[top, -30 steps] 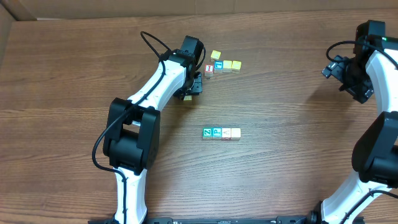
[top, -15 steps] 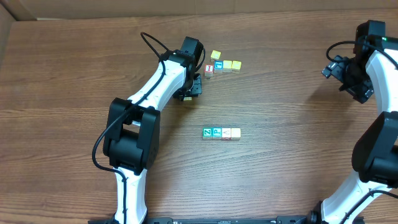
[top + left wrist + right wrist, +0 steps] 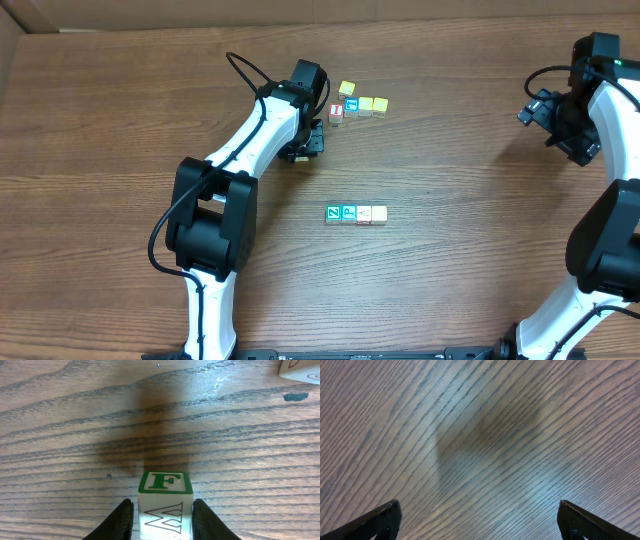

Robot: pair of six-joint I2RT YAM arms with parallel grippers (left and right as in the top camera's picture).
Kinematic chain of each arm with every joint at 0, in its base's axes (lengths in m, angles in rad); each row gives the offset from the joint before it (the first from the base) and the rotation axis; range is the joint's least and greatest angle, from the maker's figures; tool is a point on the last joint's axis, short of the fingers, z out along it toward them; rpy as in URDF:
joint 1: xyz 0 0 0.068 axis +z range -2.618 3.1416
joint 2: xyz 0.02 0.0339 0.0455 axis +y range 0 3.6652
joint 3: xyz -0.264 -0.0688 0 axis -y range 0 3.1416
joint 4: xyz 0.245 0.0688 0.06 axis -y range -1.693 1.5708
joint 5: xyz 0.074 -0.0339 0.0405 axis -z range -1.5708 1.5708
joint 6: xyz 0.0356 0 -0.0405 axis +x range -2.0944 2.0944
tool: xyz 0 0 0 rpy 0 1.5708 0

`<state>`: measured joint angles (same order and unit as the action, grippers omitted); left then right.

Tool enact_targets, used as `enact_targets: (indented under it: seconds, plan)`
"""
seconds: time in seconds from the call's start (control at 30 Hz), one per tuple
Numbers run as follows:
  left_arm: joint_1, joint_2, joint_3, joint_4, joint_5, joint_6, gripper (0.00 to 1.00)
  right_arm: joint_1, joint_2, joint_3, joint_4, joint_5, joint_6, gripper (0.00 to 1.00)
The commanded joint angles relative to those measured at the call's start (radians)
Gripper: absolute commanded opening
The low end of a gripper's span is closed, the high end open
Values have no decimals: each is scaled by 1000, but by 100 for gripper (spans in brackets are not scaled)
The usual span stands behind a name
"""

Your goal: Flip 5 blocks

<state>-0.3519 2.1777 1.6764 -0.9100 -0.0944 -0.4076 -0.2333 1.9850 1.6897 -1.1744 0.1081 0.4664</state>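
In the left wrist view a wooden block [image 3: 165, 484] rests on the table. It shows a green F face on top and a whitish face with an outlined W toward the camera. My left gripper [image 3: 162, 512] is partly open around it, one finger at each side. From overhead, that gripper [image 3: 305, 150] sits left of the upper group of cubes. A row of blocks lies mid-table: green Z [image 3: 333, 213], teal P [image 3: 348, 213], whitish [image 3: 364, 214] and tan [image 3: 379, 213]. My right gripper [image 3: 480, 520] stands wide open over bare wood at the far right [image 3: 552, 118].
An upper group holds a red-faced cube [image 3: 336, 113], a teal cube [image 3: 351, 106] and yellow-tan cubes [image 3: 373, 104], with one more yellow cube [image 3: 346, 89] behind. A pale cube corner [image 3: 300, 367] shows at the left wrist view's top right.
None visible from overhead; both arms and all the cubes hold their places.
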Motion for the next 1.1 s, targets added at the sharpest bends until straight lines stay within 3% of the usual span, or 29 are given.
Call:
enact_targets:
  seconds: [0.0, 1.07]
  plan:
    - [-6, 14, 13, -1, -13, 19, 33, -3, -27, 15, 3, 2, -3, 100]
    - [-8, 14, -27, 31, -14, 20, 27, -3, -27, 15, 3, 2, -3, 100]
